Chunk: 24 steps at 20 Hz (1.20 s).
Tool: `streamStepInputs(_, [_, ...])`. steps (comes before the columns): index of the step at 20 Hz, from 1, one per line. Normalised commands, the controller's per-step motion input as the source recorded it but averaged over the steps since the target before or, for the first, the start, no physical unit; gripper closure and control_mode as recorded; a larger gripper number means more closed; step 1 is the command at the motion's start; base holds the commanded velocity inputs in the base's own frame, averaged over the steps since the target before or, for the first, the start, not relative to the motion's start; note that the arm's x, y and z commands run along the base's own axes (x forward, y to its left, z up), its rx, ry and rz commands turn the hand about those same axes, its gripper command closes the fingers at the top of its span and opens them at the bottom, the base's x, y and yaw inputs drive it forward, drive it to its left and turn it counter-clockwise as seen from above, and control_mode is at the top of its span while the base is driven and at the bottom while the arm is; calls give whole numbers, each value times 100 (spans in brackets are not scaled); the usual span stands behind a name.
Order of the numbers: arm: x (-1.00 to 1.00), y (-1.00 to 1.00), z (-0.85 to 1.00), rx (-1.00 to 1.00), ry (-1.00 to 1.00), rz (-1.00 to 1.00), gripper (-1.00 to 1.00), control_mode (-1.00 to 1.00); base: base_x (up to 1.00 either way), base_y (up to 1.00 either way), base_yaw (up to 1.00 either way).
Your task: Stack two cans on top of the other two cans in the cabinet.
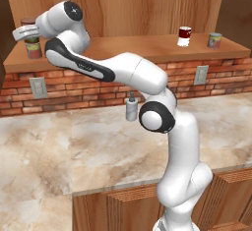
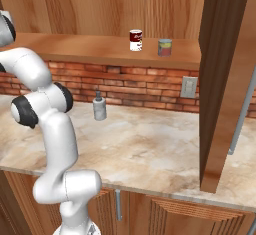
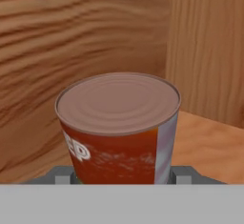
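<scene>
Setting: marble tabletop (image 1: pixel 74 146) running under a brick backsplash, with the cabinet (image 1: pixel 147 45) shelf sitting above it.
Arm: reaching up and to its left, hand hovering at the shelf's far left end.
Fingers: gripper (image 1: pixel 22 32) sitting at the dark can; whether the fingers are pinching it or spread I cannot tell, as the tips are barely showing in the hand view.
Left stack: dark can (image 1: pixel 29 28) sitting atop a pale can (image 1: pixel 33 49), seemingly aligned; hand view is showing the can lid (image 3: pixel 118 103) from close by, with the wood back wall behind.
Right pair: red can (image 1: pixel 184 36) and second pale can (image 1: pixel 214 40) standing side by side on the shelf, apart, not yet stacked.
Progress: judging about halfway; first stack looking placed or nearly so, second one remaining.
Bystander: grey pump bottle (image 1: pixel 131 108) standing on the tabletop by the bricks, below the shelf.
Obstacles: wooden side panel (image 2: pixel 225 79) closing the shelf's right end near the remaining pair; approach there may be getting tight.
</scene>
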Motion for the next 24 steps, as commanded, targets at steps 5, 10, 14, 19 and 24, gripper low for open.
streamStepInputs(5, [9, 5, -10, 0, 4, 0, 100, -100, 0, 0, 0])
streamStepInputs(10, [9, 5, -3, 0, 1, 0, 100, -100, 0, 0, 0])
streamStepInputs(14, [4, 2, -2, 0, 2, 0, 100, -100, 0, 0, 0])
streamStepInputs(19, [0, 0, -10, 0, 1, 0, 100, -100, 0, 0, 0])
streamStepInputs(24, [-3, 0, -15, 0, 0, 0, -100, -100, 0, 0, 0])
